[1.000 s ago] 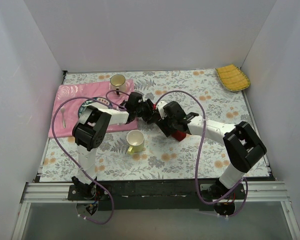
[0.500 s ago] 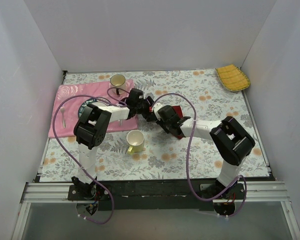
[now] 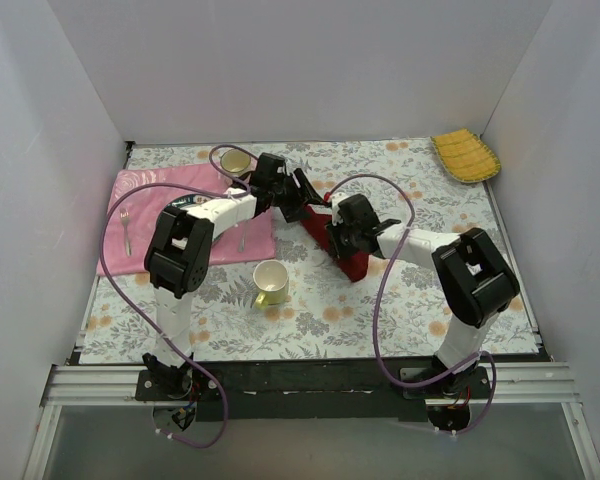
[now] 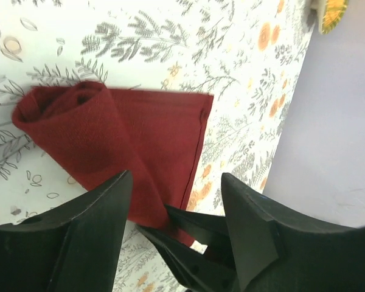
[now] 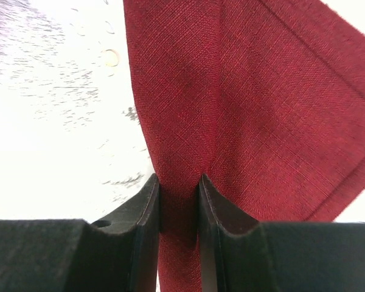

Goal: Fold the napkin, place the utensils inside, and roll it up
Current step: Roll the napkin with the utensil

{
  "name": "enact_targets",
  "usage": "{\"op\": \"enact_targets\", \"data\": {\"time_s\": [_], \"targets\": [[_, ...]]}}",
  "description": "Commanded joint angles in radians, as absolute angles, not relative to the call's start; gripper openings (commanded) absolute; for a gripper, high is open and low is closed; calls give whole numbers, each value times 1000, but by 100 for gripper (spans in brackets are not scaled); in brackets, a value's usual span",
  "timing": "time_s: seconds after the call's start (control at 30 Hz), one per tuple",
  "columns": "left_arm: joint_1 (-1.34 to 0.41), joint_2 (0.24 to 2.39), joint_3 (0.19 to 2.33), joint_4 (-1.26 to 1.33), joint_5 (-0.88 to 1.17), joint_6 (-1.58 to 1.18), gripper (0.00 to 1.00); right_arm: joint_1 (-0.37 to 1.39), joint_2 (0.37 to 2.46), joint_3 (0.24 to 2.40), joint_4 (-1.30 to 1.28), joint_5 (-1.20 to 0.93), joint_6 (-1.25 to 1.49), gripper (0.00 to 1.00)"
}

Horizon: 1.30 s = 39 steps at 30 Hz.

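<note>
Bright even light, soft shadows; tablecloth (image 5: 55, 140) glare-washed beside right tool (image 5: 179, 182).

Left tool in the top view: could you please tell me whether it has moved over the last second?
Yes. The left tool has moved away from the near cup, toward the back wall.

The maroon napkin (image 4: 152, 140) lies on the floral tablecloth (image 4: 231, 73), one end rolled (loosely), the rest flat.
</note>
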<state>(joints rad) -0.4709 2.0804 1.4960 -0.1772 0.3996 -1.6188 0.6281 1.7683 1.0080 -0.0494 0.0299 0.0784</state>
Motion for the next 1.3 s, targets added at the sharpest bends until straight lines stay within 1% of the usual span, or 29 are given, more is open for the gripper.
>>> {"op": "enact_targets", "data": {"time_s": [0.0,0.03,0.1,0.17,0.2,0.23,0.33,0.37,0.43,0.63,0.7,0.83,1.03,1.17,1.27], "targets": [[-466,1965,1517,-249,339,-1540,61,531,1761,966,-134,-354,264,23],[-465,1960,1513,-249,339,-1540,61,511,1766,963,-121,-453,299,23],[-465,1944,1481,-229,351,-1552,60,462,1773,936,-80,-526,337,23],[-466,1928,1448,-186,368,-1566,60,430,1810,916,-12,-652,388,24],[-468,1925,1434,-172,388,-1589,60,395,1830,891,23,-701,403,24],[-469,1925,1408,-157,402,-1597,59,381,1868,872,107,-801,426,24],[-483,1937,1382,-111,445,-1631,57,330,1929,793,259,-935,532,24],[-497,1942,1378,-92,451,-1637,56,319,1942,779,338,-957,573,24],[-508,1957,1368,-75,465,-1650,56,293,1966,744,399,-997,598,24],[-531,2006,1359,-11,471,-1678,54,249,2028,759,381,-1035,557,25],[-534,2019,1356,26,477,-1684,54,238,2033,768,341,-1029,523,26],[-535,2036,1325,74,477,-1689,54,218,2039,775,339,-1032,523,27],[-537,2031,1206,225,499,-1721,61,204,2048,816,295,-1012,502,28],[-535,2051,1154,331,496,-1727,61,201,2046,839,258,-999,479,29],[-535,2078,1137,377,482,-1724,61,201,2034,873,155,-954,424,35]]}}
